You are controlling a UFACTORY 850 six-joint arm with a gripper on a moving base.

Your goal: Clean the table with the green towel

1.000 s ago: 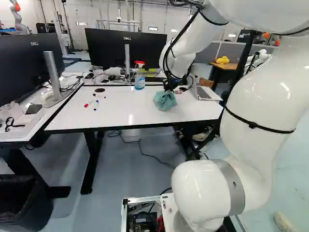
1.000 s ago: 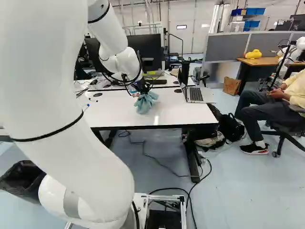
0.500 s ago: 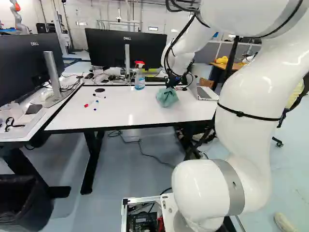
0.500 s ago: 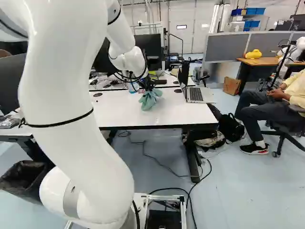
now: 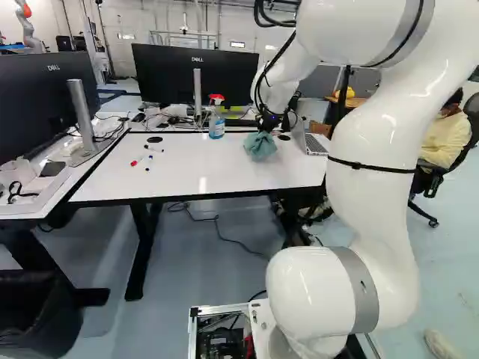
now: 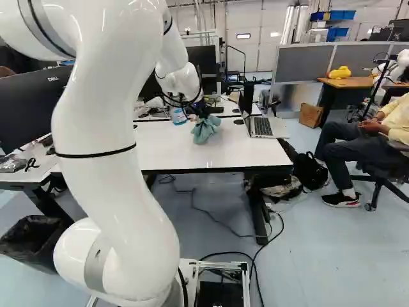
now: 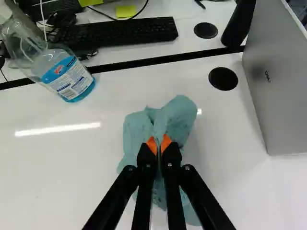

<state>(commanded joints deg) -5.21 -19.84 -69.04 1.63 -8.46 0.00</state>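
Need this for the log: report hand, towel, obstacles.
Hand shut on green towel. Towel bunched over white table. Markers, spray bottle, laptop also on it.

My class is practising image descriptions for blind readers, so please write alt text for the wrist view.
An orange-tipped black gripper pinches a green towel on a white table. A clear bottle of blue liquid stands to one side, an open laptop to the other, and a black keyboard lies beyond.
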